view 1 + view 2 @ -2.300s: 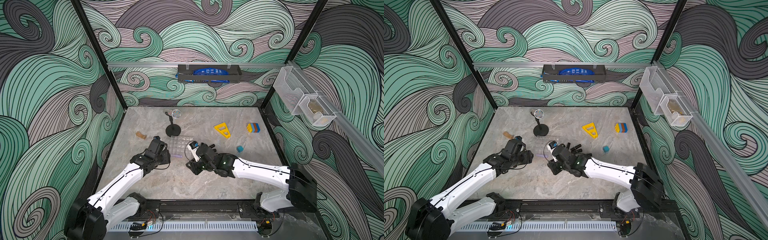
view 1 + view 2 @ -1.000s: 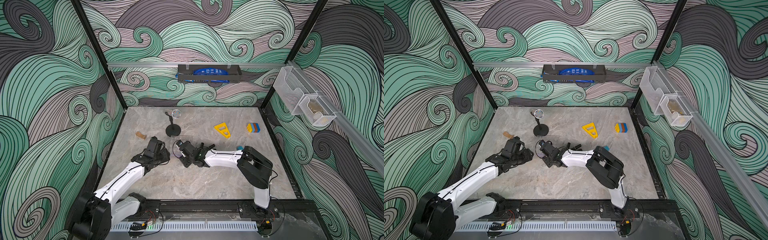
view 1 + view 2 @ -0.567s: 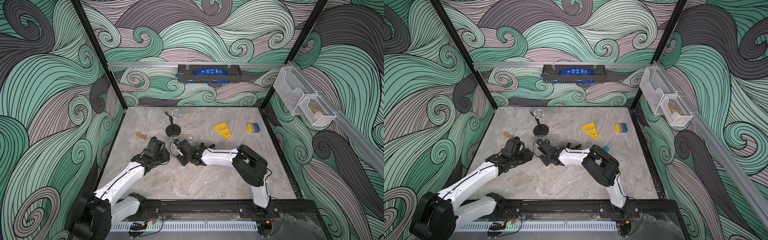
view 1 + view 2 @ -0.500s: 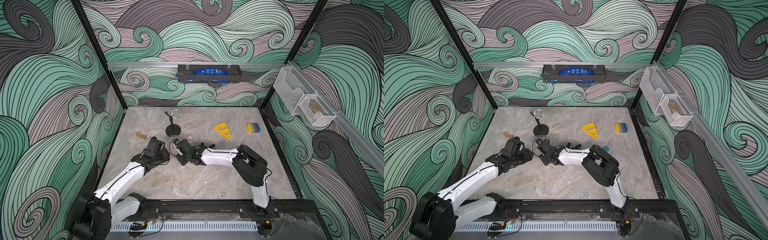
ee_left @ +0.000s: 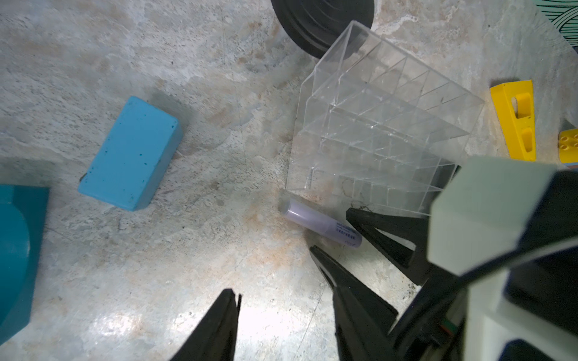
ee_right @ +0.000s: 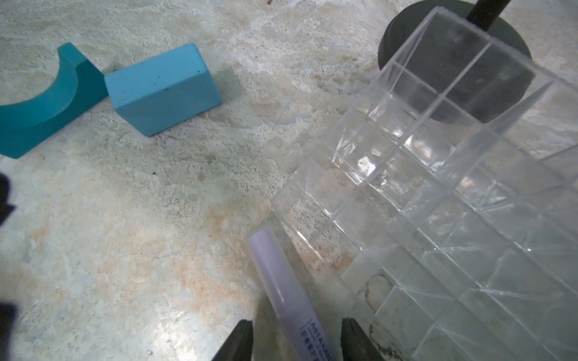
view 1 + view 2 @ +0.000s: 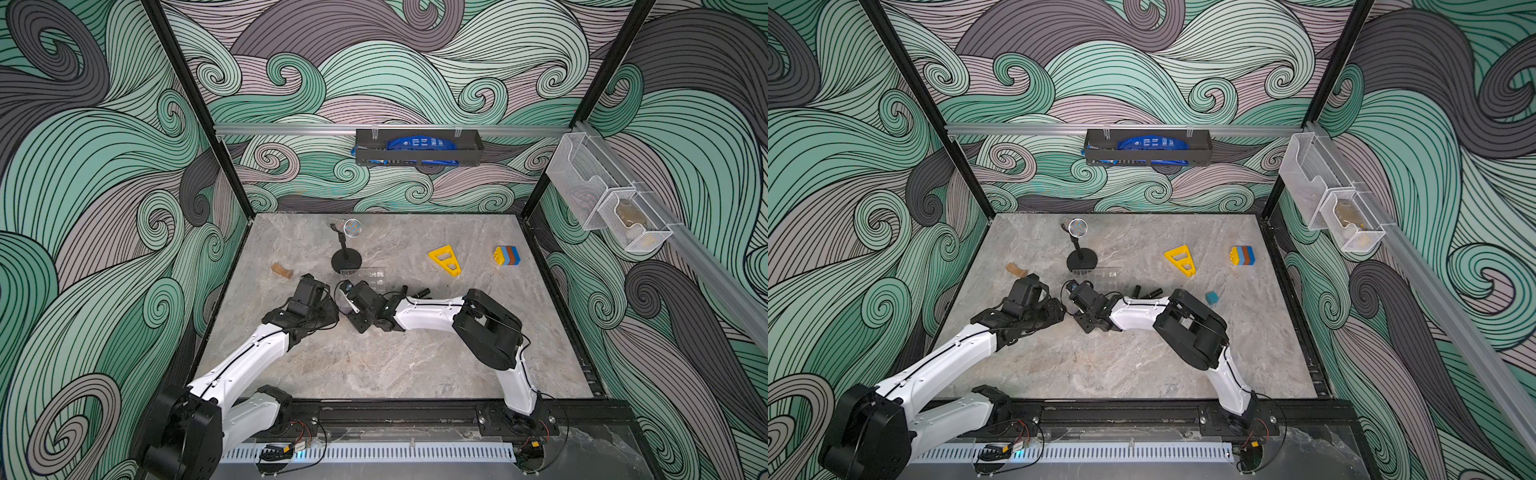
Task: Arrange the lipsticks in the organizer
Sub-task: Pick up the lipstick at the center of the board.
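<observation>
Between the right gripper's open fingers, lavender lipstick.

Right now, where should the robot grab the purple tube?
Pinch the tube near its printed end, from above, across its thin width. It seems to lie flat, and that end angles away from the organizer wall, leaving room on both sides.
</observation>
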`<act>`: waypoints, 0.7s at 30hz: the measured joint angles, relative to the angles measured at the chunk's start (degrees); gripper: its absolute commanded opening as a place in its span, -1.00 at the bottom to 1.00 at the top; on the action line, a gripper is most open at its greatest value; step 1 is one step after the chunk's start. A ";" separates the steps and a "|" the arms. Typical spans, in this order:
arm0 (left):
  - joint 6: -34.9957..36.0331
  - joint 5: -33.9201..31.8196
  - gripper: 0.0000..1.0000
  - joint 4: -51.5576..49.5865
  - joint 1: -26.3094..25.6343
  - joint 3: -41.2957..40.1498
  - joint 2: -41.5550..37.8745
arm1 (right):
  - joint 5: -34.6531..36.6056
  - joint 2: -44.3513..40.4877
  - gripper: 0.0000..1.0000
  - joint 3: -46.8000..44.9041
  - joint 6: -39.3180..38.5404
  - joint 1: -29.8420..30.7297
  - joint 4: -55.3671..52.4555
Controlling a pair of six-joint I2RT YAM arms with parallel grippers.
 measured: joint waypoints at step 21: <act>0.68 -2.93 -0.03 -8.39 2.32 3.13 -3.28 | -0.52 4.63 -0.36 6.56 3.76 1.88 -1.20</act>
